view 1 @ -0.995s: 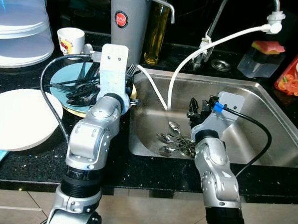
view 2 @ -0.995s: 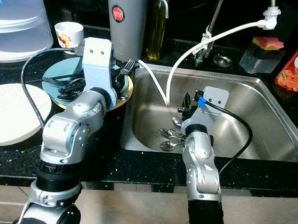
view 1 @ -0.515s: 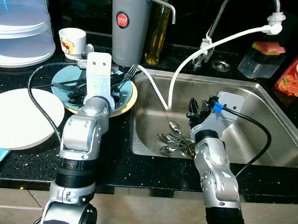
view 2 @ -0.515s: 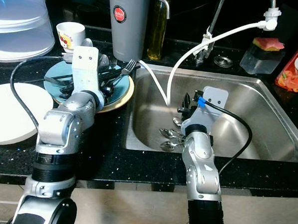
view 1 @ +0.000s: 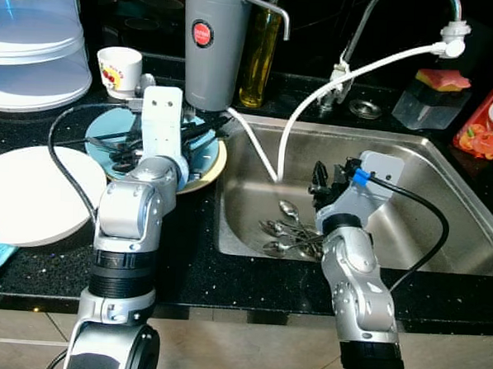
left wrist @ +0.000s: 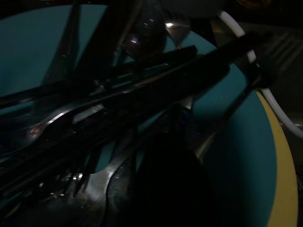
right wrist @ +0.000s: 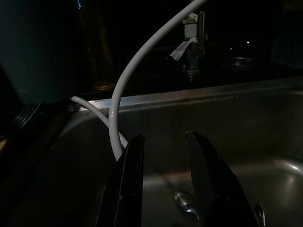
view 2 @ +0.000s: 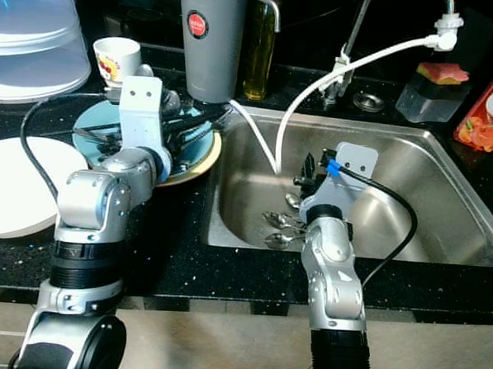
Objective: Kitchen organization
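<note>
Fingers of left gripper point(view 1: 163, 126) hidden, shifted left over teal plate point(view 1: 200, 153), right gripper point(right wrist: 165, 179) parted, unmoved

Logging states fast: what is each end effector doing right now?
Left end effector: over the teal plate of cutlery; cannot be told.
Right end effector: open, empty, above the sink.

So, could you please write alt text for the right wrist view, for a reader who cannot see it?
The right gripper, fingers open, hangs over a steel sink above a spoon on its floor. A white hose curves down into the sink just beyond the fingers, with the faucet base on the dark counter behind.
</note>
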Available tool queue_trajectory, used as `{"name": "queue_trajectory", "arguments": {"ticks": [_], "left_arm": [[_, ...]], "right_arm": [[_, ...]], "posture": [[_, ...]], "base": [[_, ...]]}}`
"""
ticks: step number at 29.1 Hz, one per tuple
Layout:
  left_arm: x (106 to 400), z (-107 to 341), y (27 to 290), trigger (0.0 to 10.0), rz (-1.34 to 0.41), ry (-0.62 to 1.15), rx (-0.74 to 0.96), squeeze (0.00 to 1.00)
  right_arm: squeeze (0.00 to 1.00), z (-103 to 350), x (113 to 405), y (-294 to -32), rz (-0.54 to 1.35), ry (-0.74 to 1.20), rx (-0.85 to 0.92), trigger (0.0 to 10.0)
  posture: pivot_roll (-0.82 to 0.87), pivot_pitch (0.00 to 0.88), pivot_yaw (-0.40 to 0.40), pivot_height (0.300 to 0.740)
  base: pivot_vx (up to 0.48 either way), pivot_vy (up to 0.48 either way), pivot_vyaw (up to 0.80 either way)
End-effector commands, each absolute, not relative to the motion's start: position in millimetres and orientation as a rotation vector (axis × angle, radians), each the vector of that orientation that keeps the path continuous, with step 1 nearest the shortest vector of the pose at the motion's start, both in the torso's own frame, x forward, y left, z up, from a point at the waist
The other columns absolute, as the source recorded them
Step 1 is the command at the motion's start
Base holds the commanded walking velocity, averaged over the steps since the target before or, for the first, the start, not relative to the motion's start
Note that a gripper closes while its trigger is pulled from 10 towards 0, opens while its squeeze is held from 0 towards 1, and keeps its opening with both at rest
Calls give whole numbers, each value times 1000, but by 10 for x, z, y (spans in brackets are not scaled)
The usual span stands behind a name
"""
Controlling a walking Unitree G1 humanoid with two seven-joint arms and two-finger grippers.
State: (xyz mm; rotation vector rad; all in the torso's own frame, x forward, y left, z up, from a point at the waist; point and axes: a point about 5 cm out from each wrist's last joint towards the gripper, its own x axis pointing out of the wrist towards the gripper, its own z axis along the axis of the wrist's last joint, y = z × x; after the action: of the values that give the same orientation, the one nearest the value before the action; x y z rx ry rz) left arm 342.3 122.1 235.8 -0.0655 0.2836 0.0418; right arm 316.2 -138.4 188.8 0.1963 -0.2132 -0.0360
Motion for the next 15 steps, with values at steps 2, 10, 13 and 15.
{"name": "queue_trajectory", "arguments": {"ticks": [2, 10, 13, 15], "left_arm": [[3438, 2223, 1223, 0, 50, 352, -58, 0], [3453, 2457, 1164, 0, 19, 191, -66, 0], [3436, 2610, 1095, 10000, -26, 97, -77, 0], [3423, 2683, 1064, 10000, -48, 54, -82, 0]], "right_arm": [[0, 1880, 3143, -1408, -47, -212, 196, 10000], [0, 1879, 3143, -1405, -48, -212, 198, 10000], [0, 1879, 3143, -1405, -48, -211, 198, 10000], [0, 1879, 3143, -1406, -49, -212, 198, 10000]], "posture": [[208, 28, -93, 740], [207, 30, -91, 740], [207, 30, -91, 740], [207, 30, -91, 740]], "base": [[0, 0, 0], [0, 0, 0], [0, 0, 0], [0, 0, 0]]}}
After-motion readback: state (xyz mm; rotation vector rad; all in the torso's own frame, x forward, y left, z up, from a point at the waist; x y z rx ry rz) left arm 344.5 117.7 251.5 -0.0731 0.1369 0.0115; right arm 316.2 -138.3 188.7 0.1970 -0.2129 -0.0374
